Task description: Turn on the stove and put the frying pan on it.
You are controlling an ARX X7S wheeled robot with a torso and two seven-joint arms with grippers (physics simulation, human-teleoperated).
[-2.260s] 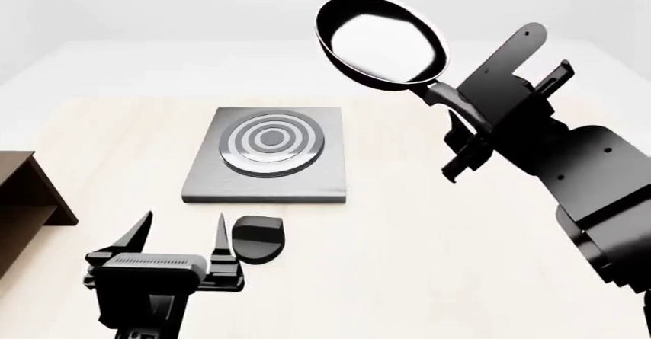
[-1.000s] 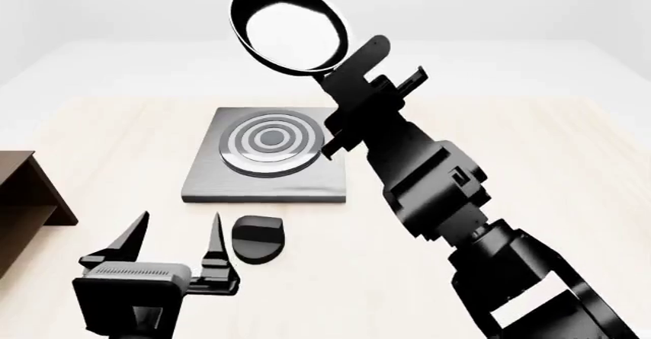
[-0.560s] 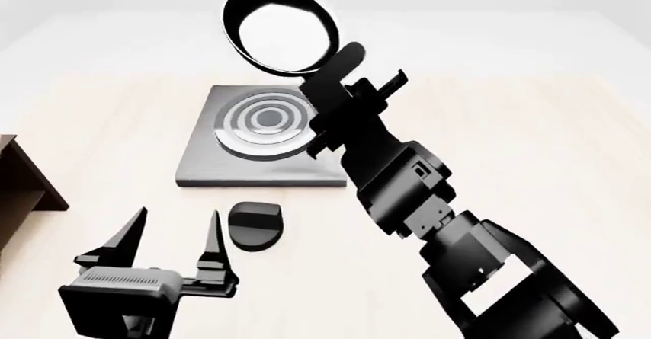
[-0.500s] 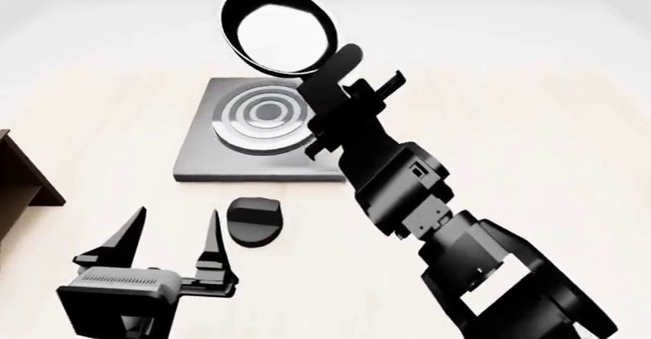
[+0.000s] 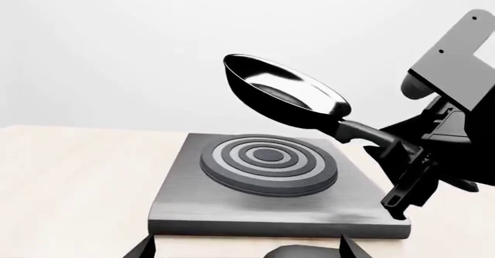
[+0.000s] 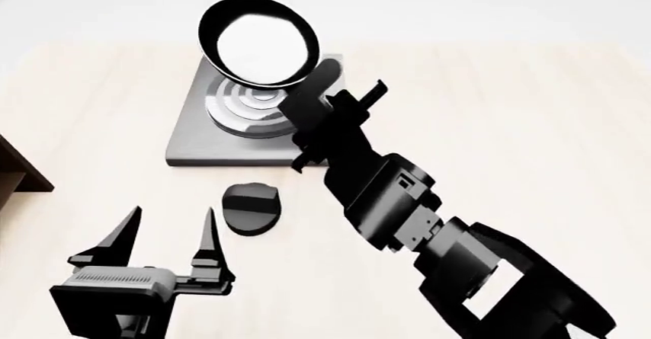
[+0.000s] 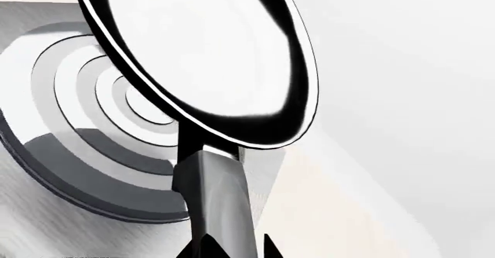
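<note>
The frying pan (image 6: pixel 258 40) is black with a pale glossy inside. My right gripper (image 6: pixel 317 109) is shut on its handle and holds it tilted in the air above the stove (image 6: pixel 194 137), a grey square plate with a ringed burner (image 6: pixel 244 107). The left wrist view shows the pan (image 5: pixel 282 94) clear of the burner (image 5: pixel 267 162). The right wrist view shows the handle (image 7: pixel 217 200) between my right gripper (image 7: pixel 228 249). The black knob (image 6: pixel 251 209) lies on the table in front of the stove. My left gripper (image 6: pixel 168 236) is open and empty, just left of the knob (image 5: pixel 298 252).
A dark brown wooden shelf (image 6: pixel 18 173) shows at the left edge of the head view. The pale wooden table (image 6: pixel 508 126) stretches to the right of the stove.
My right arm has carried the pan left and down over the burner. The head view has tilted downward. My left gripper has stayed open near the knob.
</note>
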